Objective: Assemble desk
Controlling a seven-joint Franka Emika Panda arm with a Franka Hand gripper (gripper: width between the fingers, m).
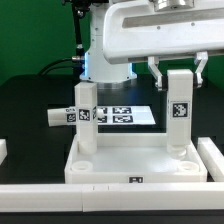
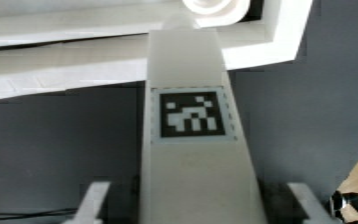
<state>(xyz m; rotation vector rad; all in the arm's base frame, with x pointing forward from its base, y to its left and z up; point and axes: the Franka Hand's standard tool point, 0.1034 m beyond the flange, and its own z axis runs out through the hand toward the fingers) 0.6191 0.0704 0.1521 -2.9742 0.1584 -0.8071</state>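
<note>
The white desk top (image 1: pixel 130 168) lies near the front with its rim up. One tagged white leg (image 1: pixel 86 115) stands upright in the corner on the exterior view's left. A second leg (image 1: pixel 179 108) is upright in the air over the desk top on the exterior view's right, and my gripper (image 1: pixel 178 74) is shut on its upper part, one finger on each side. In the wrist view this leg (image 2: pixel 194 110) runs from my gripper (image 2: pixel 201 206) down toward the desk top's rim (image 2: pixel 87 48). A third leg (image 1: pixel 60 116) lies on the black table behind the first one.
The marker board (image 1: pixel 128 116) lies flat behind the desk top. A low white bar (image 1: pixel 60 198) runs along the front, with raised white pieces at the exterior view's right (image 1: pixel 212 158) and left (image 1: pixel 3 150). The arm's white base (image 1: pixel 104 52) stands at the back.
</note>
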